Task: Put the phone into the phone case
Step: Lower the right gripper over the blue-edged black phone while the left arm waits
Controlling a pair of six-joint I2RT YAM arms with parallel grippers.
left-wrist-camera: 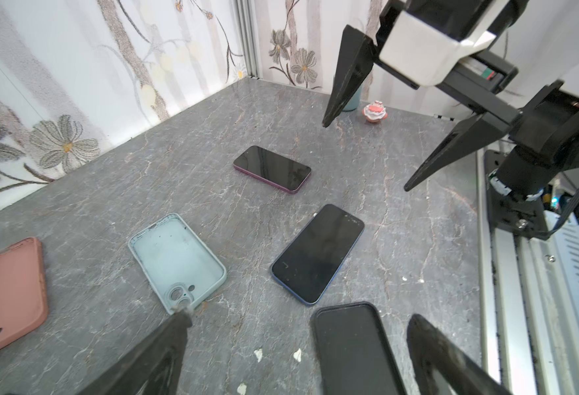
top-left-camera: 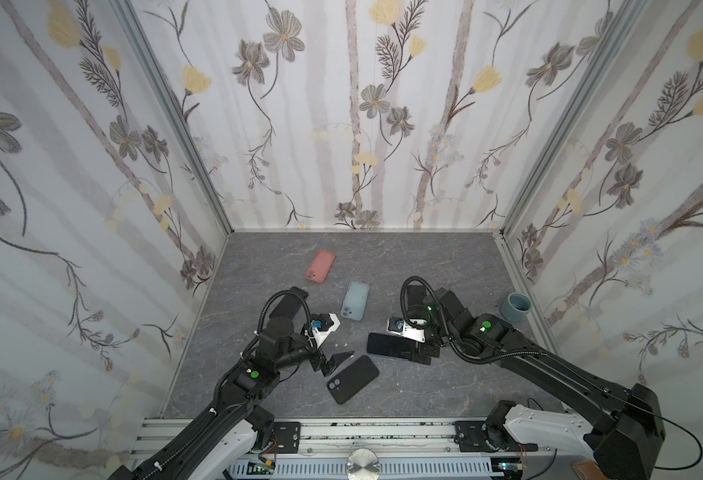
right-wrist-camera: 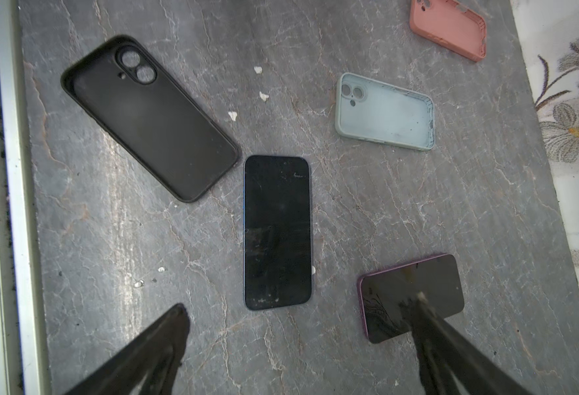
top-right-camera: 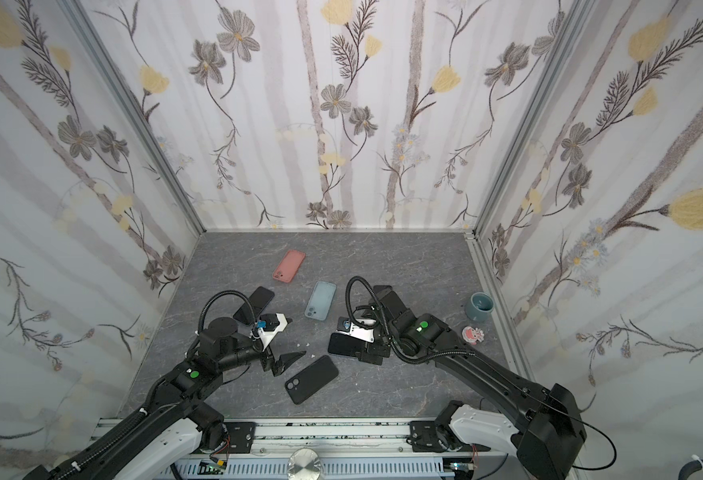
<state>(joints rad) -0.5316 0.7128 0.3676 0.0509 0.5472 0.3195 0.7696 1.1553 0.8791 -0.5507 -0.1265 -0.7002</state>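
Note:
A black phone case lies open side up near the table's front, and my left gripper hangs open just left of it, holding nothing. A dark phone with a blue edge lies screen up to the right of that case. My right gripper stands open and empty over that phone's right end. A purple-edged phone lies further back, partly hidden by the right arm in both top views. A third phone lies behind the left arm.
A blue-grey case and a pink case lie open side up toward the back. A blue-grey cup and a small pink figurine stand by the right wall. White crumbs dot the table. A metal rail runs along the front.

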